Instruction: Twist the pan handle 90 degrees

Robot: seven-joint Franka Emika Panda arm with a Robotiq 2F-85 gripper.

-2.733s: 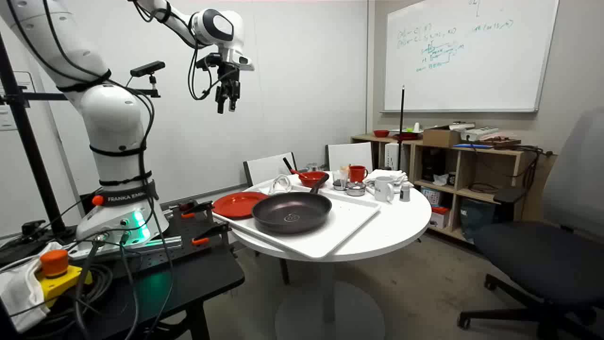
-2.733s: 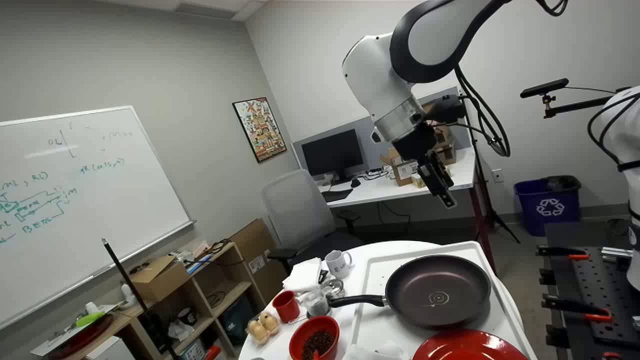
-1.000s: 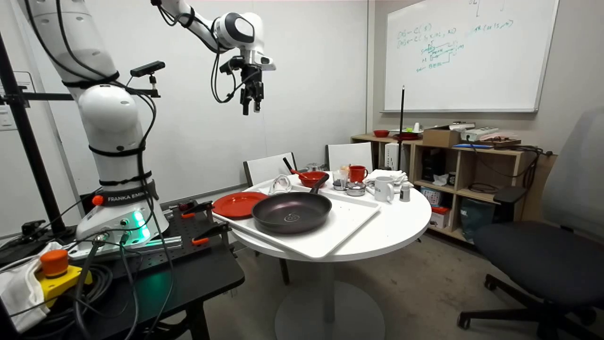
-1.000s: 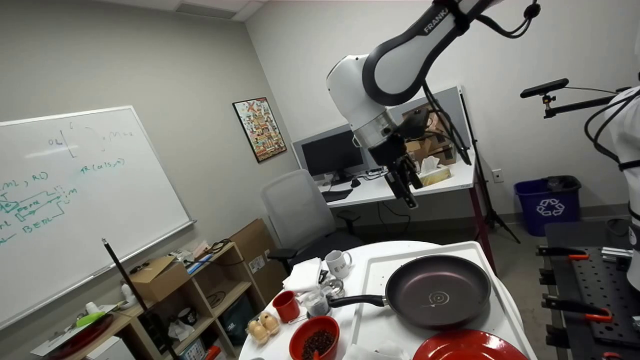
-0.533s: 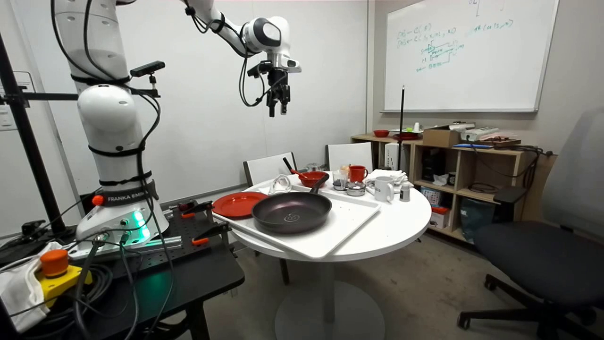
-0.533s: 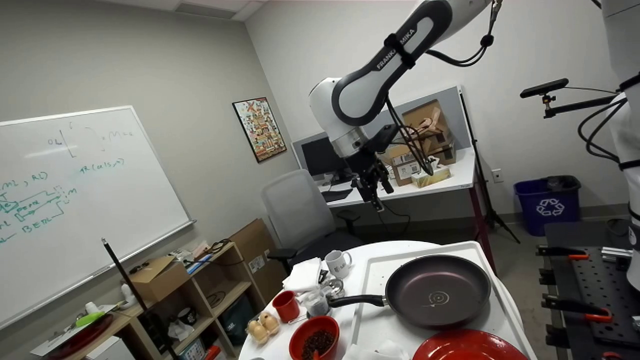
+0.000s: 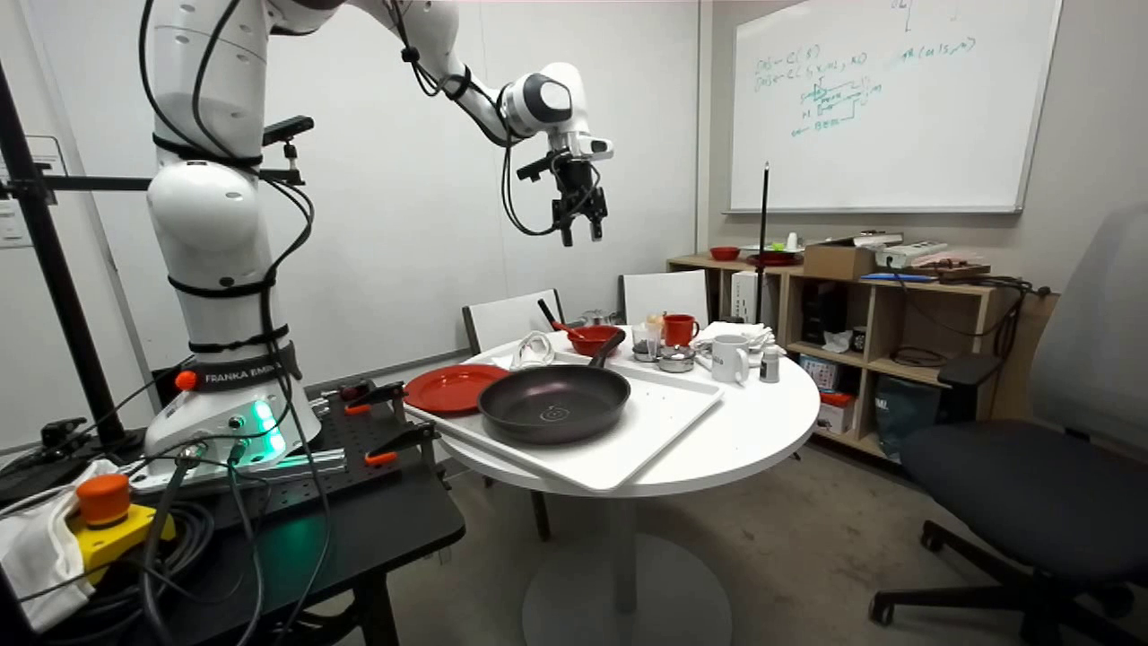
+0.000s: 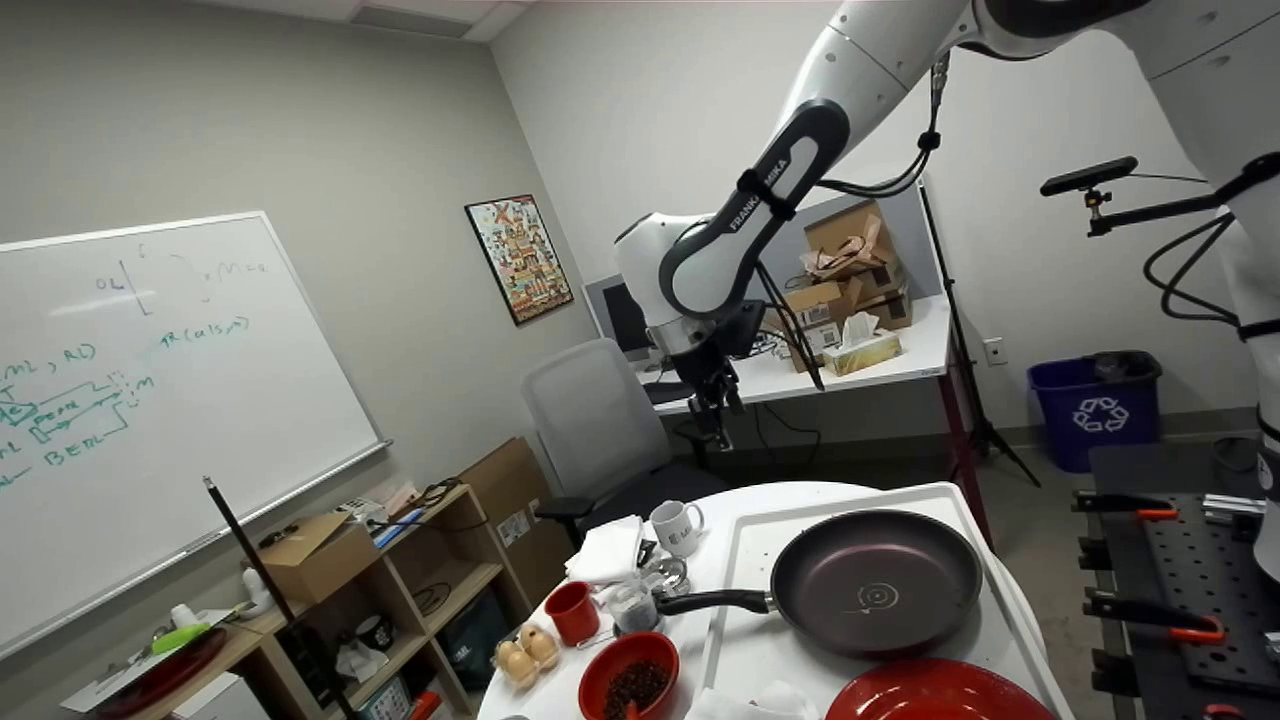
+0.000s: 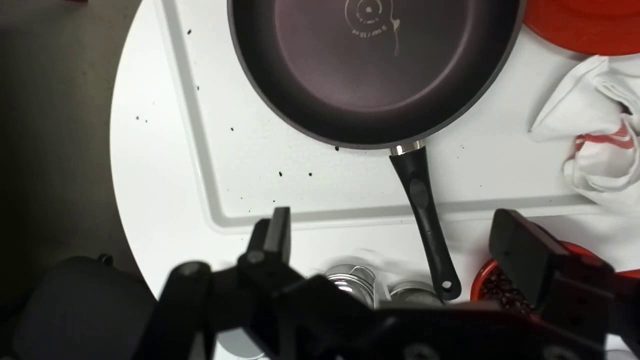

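One black frying pan [image 9: 370,75], top centre of the wrist view, on a white tray [image 9: 250,155]; pan handle [image 9: 425,215] slanting down, right of centre. Red plate [image 9: 595,25], upper right. One gripper [image 7: 581,235], upper centre of an exterior view, empty, jaws spread apart.

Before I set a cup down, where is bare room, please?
The tray, left of the pan handle in the wrist view, between pan and corner: only dark specks there. Also the table between tray and table edge, short of the white mug. Crowded: the handle's tip, with containers and the red bowl.
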